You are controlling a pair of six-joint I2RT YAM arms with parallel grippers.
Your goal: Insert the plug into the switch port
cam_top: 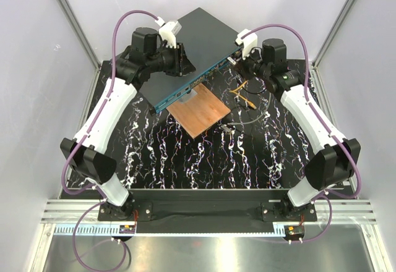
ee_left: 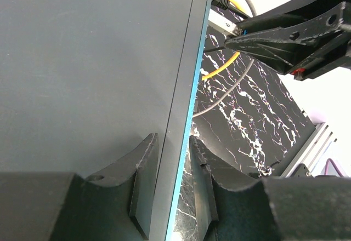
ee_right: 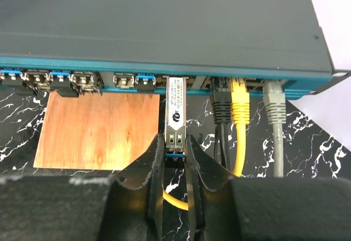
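Clamped shut in the right claw (ee_right: pixel 175 142) is the plug (ee_right: pixel 175 107), a slim silver transceiver module. It is gripped by its tail end, so that most of its length is left free to slide forward. Beneath and to its left, a copper-brown plate (ee_right: pixel 98 128) lies flat on the black marbled worktop (ee_right: pixel 307 142); it is judged to play no part in this step.

The plug is held level and square to the teal front face, with its nose at the mouth of the switch port (ee_right: pixel 175 80). How deep it has entered cannot be told. Just to the right, a black cable (ee_right: pixel 221 112), a yellow cable (ee_right: pixel 239 109) and a grey cable (ee_right: pixel 274 104) are seated in neighbouring sockets, so the approach is confined to the free slot beside them.

Beyond, the top of the network switch (ee_right: pixel 164 22) is hovered over near its front edge by the left claw (ee_left: pixel 173 159), which is part shut and holding nothing. This claw does not brace the box against the push. A straight, gentle push along the plug's axis is judged to be what remains.
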